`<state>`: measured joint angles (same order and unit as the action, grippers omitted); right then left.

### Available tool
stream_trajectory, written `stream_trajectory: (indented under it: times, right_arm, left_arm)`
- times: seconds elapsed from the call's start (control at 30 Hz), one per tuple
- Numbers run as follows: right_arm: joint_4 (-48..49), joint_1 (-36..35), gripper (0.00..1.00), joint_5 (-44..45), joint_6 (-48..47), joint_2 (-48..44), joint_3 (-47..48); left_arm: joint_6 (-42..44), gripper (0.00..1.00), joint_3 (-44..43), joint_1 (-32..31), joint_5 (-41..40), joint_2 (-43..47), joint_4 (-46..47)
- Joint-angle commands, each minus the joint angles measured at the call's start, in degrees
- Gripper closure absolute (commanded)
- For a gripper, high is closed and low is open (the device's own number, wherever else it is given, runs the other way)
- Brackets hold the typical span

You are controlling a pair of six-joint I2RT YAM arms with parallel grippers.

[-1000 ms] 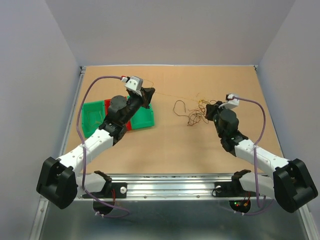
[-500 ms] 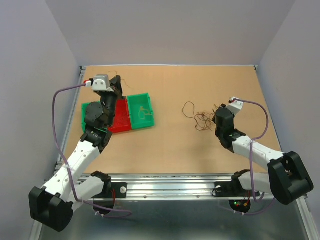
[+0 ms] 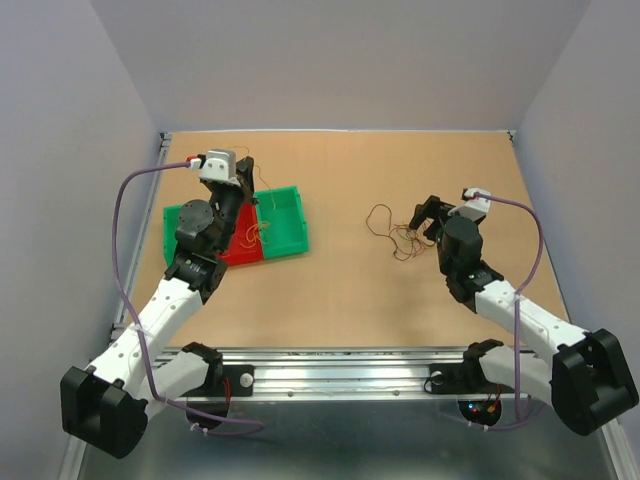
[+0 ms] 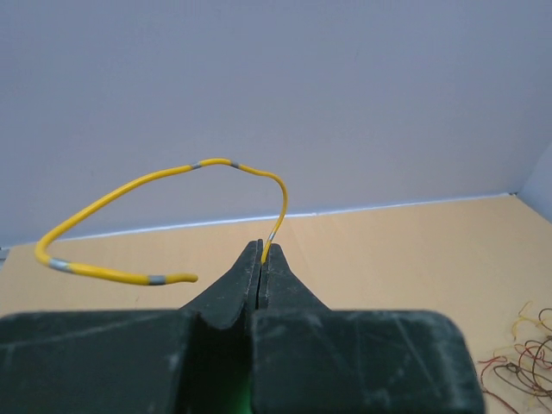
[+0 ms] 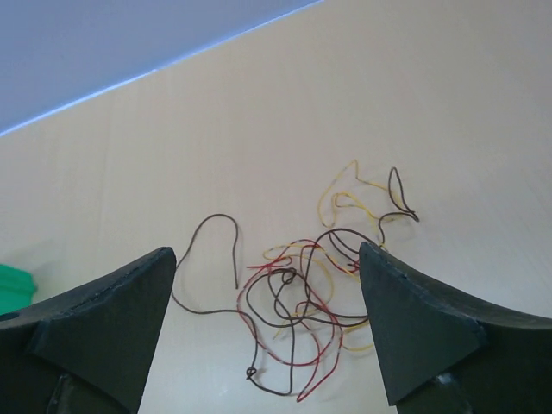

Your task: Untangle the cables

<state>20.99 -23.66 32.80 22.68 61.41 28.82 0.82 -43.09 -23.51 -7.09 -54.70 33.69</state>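
Note:
The cables [image 3: 395,236] lie as a loose tangle of thin brown, red and yellow wires [image 5: 302,289] on the table right of centre. My right gripper [image 3: 424,212] hovers well above them, at their right, open, with the tangle between its wide-spread fingers [image 5: 103,323] and nothing gripped. My left gripper [image 3: 244,183] is raised over the bins at the left and shut on one end of a separate yellow wire [image 4: 216,164] with grey bands. That wire curls up and to the left from the fingertips [image 4: 261,252].
A green bin [image 3: 285,225] and a red bin [image 3: 238,248] stand side by side under the left gripper, with another green bin [image 3: 176,226] left of them. A few wire strands lie in the red and green bins. Grey walls close the table's sides.
The right gripper has opened and let go of the tangle, which stays on the table. The left arm swung left, away from the tangle, carrying the yellow wire over the bins.

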Motion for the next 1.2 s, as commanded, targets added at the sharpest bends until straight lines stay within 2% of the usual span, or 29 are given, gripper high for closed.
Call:
stream_trajectory:
  times: [0.0,0.23,0.37,0.5,0.67,0.73,0.87,1.03,1.17]
  right_arm:
    - [5.54,0.11,0.06,-7.47,-2.81,-0.94,-1.48]
    - [6.95,0.19,0.06,-13.45,-4.48,1.96,-0.43]
    - [7.75,0.19,0.06,-14.43,-4.4,3.19,0.01]
    - [8.62,0.19,0.06,-15.39,-4.22,3.89,0.01]
    - [10.29,0.19,0.06,-16.1,-4.83,4.86,-0.16]
    - [11.35,0.19,0.06,-16.62,-4.92,4.95,-0.43]
    - [12.93,0.19,0.06,-18.55,-4.84,4.25,-1.13]
    - [14.34,0.19,0.06,-21.19,-4.66,2.23,-2.45]
    - [14.6,0.19,0.06,-22.34,-4.83,-0.76,-3.77]
  left_arm:
    - [2.08,1.0,-2.0,0.13,0.24,0.82,1.47]
    - [3.22,1.0,-3.67,0.13,8.66,-0.23,-1.26]
    - [3.48,1.0,-4.02,0.22,7.54,-0.41,-1.0]
    - [4.98,1.0,-4.37,0.22,4.9,3.01,0.76]
    - [6.3,1.0,-8.93,0.22,5.77,3.81,-0.72]
    - [5.51,1.0,-11.04,0.22,9.96,3.55,-1.69]
    - [5.25,1.0,-15.87,0.13,12.63,2.49,-4.93]
    - [8.14,1.0,-22.64,0.22,8.6,1.35,-12.24]
    - [12.61,1.0,-24.23,0.22,4.73,1.96,-17.76]
